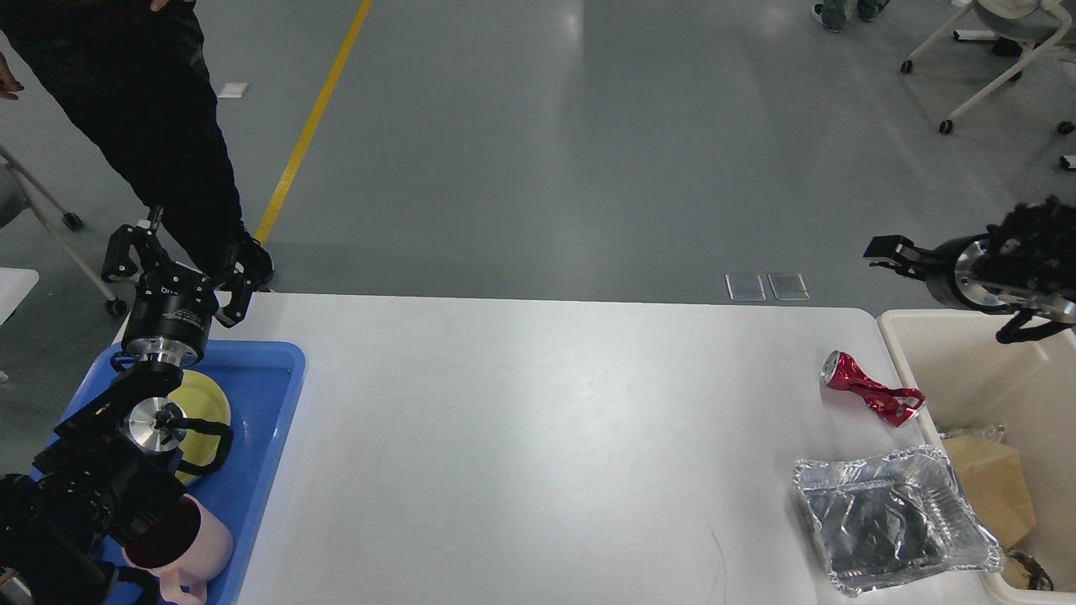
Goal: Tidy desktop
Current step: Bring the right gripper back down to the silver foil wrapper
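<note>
Two light leftovers on the worktop (pixel 521 437), crushed can (pixel 866 388) and flimsy foil tray (pixel 895 521), graspable by rims; left end effector (pixel 176 269) wide open, empty; right end effector (pixel 887 252) unclear.

White desktop (pixel 521 437) bears blue tray (pixel 267 420), crushed red can (pixel 866 391), foil tray (pixel 895 521).

My left gripper (pixel 181 265) hangs spread above the blue tray (pixel 267 395), which holds a yellow plate (pixel 210 403) and pink mug (pixel 197 546). On the desktop (pixel 521 445) lie a crushed red can (pixel 866 391) and foil container (pixel 895 517) beside the cream bin (pixel 904 370). My right gripper (pixel 893 252) looks edge-on, possibly closed.
</note>
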